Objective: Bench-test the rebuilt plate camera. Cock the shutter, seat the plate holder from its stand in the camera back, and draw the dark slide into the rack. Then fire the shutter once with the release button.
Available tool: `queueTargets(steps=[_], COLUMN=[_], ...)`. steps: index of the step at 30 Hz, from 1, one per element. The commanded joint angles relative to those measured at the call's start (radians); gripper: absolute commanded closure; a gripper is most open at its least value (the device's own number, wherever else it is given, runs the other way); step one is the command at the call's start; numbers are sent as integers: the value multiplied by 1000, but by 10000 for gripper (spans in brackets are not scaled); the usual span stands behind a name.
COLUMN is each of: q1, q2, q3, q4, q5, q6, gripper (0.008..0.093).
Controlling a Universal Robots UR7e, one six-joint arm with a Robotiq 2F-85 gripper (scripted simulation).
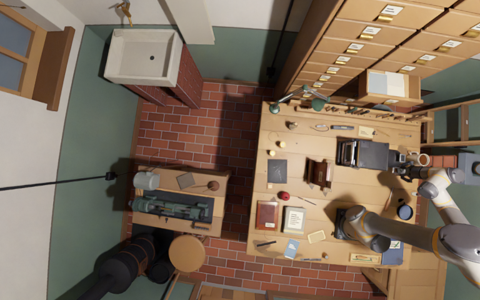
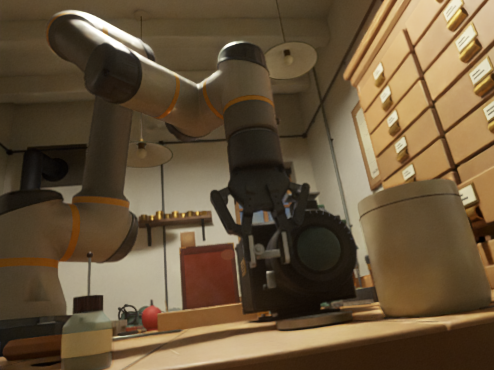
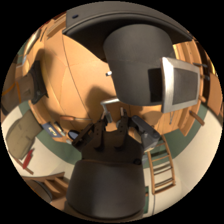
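The silver cocking lever (image 3: 109,102) juts from the side of the plate camera's lens barrel (image 2: 312,250), and my gripper (image 2: 269,248) hangs straight over it with its fingers open and holding nothing. The dark plate camera (image 1: 364,154) sits near the right end of the bench, lens toward the bench edge. The wooden plate holder on its stand (image 1: 319,172) is to the camera's left, apart from it. In the wrist camera the lever lies just beyond my fingertips (image 3: 114,116).
A tall drawer cabinet (image 1: 382,42) rises behind the bench. A cream canister (image 2: 422,247) stands close right of the lens, and a small bottle (image 2: 86,332) is nearer the bench edge. Books, a red ball (image 1: 283,195) and small tools lie on the bench's left half.
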Motion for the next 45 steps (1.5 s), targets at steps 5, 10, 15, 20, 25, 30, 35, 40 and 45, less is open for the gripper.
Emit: queueTargets(steps=[5,10,15,20,25,30,35,40,45], q1=[0,0,0,0,0,0,0,0,0], q2=[-1,-5,-17,-37,-64,-93,-120,-143,-159], q3=[0,-2,-8,-19,-34,-54,-76,-96,-113], q4=[0,5,23,54,97,146,195,238,271], q5=[0,0,0,0,0,0,0,0,0], q6=[0,0,0,0,0,0,0,0,0], gripper=[594,594,594,594,594,594,594,594,594])
